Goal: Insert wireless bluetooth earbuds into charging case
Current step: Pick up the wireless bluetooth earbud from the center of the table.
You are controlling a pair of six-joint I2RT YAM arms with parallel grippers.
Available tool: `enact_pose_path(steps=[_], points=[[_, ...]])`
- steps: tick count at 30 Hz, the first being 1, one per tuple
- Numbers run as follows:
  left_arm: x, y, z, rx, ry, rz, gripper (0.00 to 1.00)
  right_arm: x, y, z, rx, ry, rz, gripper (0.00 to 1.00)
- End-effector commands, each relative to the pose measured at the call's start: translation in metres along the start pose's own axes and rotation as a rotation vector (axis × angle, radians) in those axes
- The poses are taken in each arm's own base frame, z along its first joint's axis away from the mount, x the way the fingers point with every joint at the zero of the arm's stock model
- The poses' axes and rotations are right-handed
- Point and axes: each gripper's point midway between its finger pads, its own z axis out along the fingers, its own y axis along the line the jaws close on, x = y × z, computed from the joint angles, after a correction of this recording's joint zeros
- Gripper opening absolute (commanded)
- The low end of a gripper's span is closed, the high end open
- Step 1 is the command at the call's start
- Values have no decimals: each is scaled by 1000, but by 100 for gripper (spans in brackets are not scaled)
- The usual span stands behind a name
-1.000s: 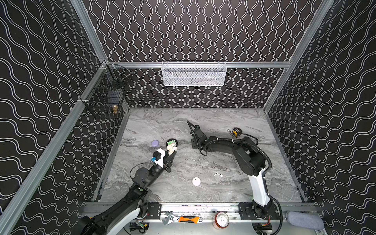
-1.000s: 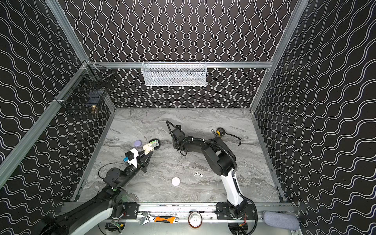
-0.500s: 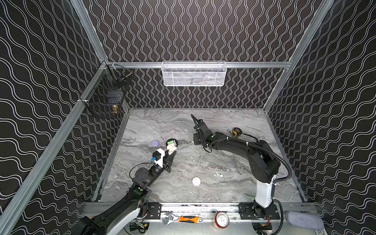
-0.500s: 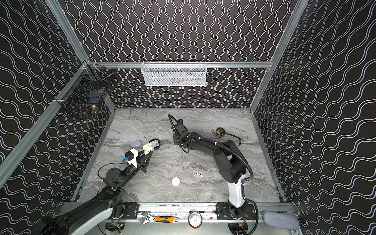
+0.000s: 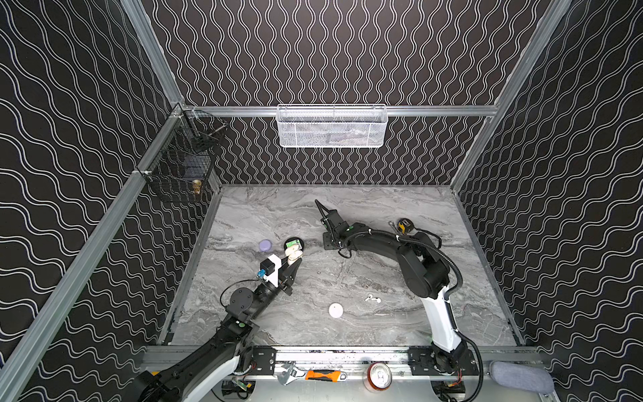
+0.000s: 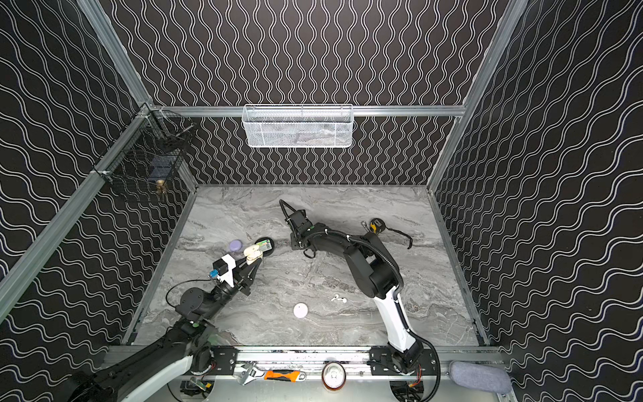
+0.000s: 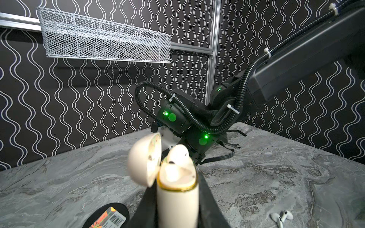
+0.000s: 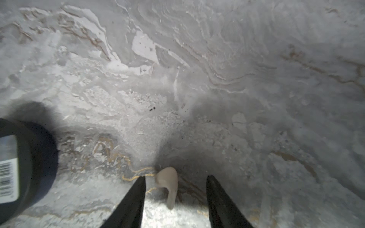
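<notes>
The left end effector [image 5: 294, 261] was clenched on the cream charging case [image 7: 177, 201], lid open and one seated earbud [image 7: 178, 156] inside, likely steadying it for the second. The right end effector [image 8: 176, 178] stood released, straddling the loose cream earbud [image 8: 166, 177] on the table [image 8: 197, 79].

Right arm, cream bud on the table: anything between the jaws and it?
Nothing visible. In the right wrist view the right gripper has its jaws open either side of the cream earbud, which lies on bare table. The black disc sits off to one side, apart from it.
</notes>
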Motion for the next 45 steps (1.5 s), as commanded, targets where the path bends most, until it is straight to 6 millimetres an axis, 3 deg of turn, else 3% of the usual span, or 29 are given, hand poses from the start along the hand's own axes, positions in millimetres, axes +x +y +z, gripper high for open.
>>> enact_pose_path(steps=[1, 20, 35, 40, 45], points=[[-8, 0, 0, -1, -29, 19, 0, 5, -2, 4, 11, 25, -2, 47], [-10, 0, 1, 2, -33, 22, 0, 16, -5, 14, 38, 59, -19, 26], [-10, 0, 0, -2, -28, 18, 0, 20, -2, 10, 48, 51, -24, 27], [-10, 0, 0, -1, -31, 19, 0, 20, -2, 11, 69, 46, -32, 21], [-12, -2, 2, 11, -38, 16, 0, 12, -3, 0, 78, 0, -33, 18]])
